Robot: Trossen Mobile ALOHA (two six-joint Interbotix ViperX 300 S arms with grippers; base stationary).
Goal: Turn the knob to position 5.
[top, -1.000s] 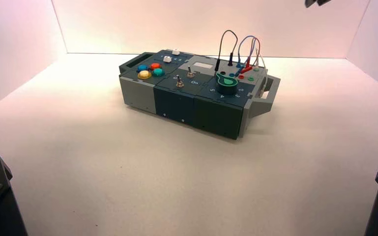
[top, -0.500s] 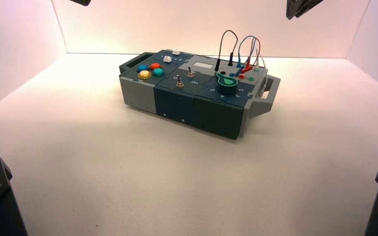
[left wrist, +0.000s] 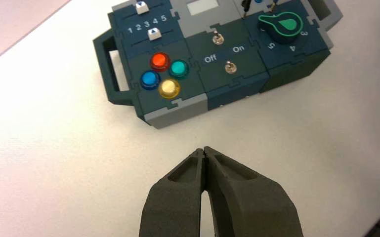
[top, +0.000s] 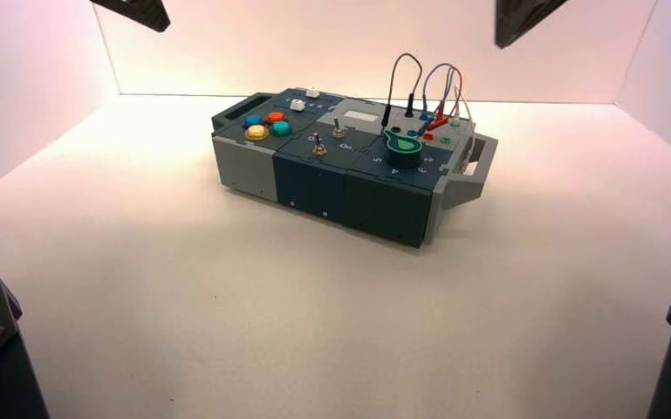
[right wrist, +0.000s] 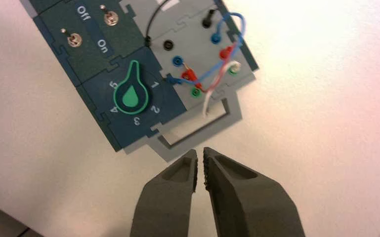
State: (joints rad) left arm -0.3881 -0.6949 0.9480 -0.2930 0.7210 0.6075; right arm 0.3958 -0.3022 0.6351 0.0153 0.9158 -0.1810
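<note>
Your right gripper point(right wrist: 200, 152) is the nearer one to the knob point(right wrist: 131, 96): it hangs above and to the right of it, touching nothing, its fingertips a narrow gap apart. So the knob lies down and to your left from there, on the dark blue panel near the box's point(top: 323, 179) front right corner. Your left gripper point(left wrist: 203, 149) is up beyond the box's left side, tips together and holding nothing; it can wait. Look at the knob's long axis: its pointed end faces away from you and a little left, into the stretch between the 5 point(right wrist: 113, 85) and the 1 point(right wrist: 154, 84), on neither number. The 5 sits on the pointer's left, so the short way would be a small anticlockwise turn, seen from above. I'd spread the fingers wider, bring them down astride the pointer, line them up along it and then twist. Watch the black wire point(right wrist: 154, 22): its lower end is close beyond the knob's tip, and you could snag it.
</note>
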